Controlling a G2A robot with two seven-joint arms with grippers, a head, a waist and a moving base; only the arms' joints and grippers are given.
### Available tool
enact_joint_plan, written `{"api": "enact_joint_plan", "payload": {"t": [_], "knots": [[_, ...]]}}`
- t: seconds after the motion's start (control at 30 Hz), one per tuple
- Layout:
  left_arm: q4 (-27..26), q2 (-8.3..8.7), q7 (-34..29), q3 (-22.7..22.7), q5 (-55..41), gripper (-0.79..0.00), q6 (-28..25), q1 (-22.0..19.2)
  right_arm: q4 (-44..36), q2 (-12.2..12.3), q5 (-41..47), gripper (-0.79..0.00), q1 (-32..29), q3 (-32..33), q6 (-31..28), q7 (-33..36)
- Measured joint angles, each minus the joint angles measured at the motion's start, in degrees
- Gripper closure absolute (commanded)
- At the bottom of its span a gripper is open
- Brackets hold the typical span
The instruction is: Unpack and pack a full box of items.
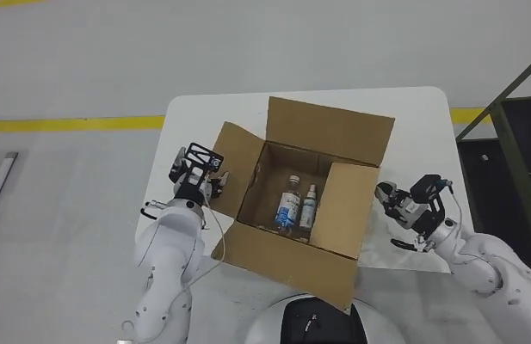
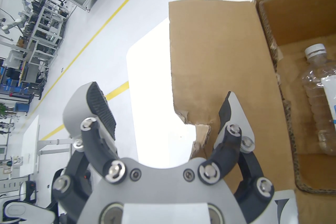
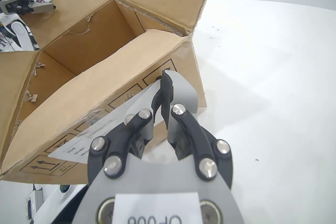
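Box: brown corrugated cardboard box (image 1: 330, 129), open on the white desk (image 1: 420, 112), flaps splayed, edges torn.
Bottles: wide bottle (image 1: 288, 206) and slim bottle (image 1: 308, 208), clear plastic, lying side by side inside, caps toward the far flap.
Left fingers (image 2: 101, 107): spread wide, empty, beside the left flap.
Right fingers (image 3: 165, 93): pressed together, empty, near the right wall.

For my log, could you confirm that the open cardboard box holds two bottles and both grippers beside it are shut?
Not quite: the left gripper is open, as the left wrist view shows; only the right gripper is shut. The open cardboard box does hold two bottles.
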Motion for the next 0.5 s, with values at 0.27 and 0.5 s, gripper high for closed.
{"api": "enact_joint_plan", "payload": {"t": [0.27, 0.5], "knots": [[-7.30, 0.23, -0.57, 0.29, -1.45, -0.785, -1.33, 2.49, 5.08, -0.87, -2.09, 0.000, 7.01, -3.99, -2.80, 0.49], [-11.45, 0.42, -0.42, 0.86, -1.36, -0.785, -1.86, 3.59, 9.19, -1.83, -2.80, 0.000, 13.59, -7.40, -4.25, 1.14]]}}
